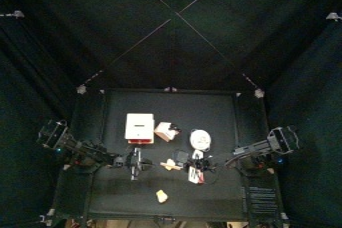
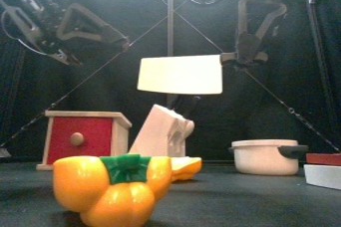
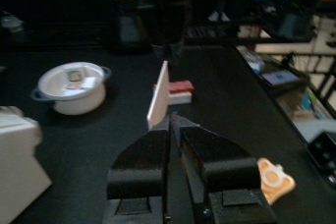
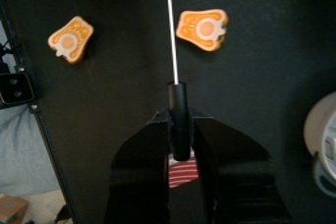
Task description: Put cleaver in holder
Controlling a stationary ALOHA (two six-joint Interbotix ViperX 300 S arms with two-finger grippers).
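The cleaver (image 2: pixel 180 74), with a cream blade and a dark handle, hangs flat-side-on high over the table's middle. My right gripper (image 2: pixel 240 57) is shut on its handle from the right. In the right wrist view the blade (image 4: pixel 172 31) shows edge-on as a thin white line running out from the jaws. The holder (image 2: pixel 163 131), a white slotted block, leans on the table below the blade. My left gripper (image 3: pixel 175 130) stands open just short of the blade's tip, holding nothing. In the front view that gripper (image 2: pixel 94 47) is up at the left, apart from the cleaver.
A red box with a drawer (image 2: pixel 87 136) stands left of the holder and a white pot (image 2: pixel 266 156) to its right. A yellow toy pepper (image 2: pixel 114 186) lies at the front edge. One orange toy piece lies on the table under the blade.
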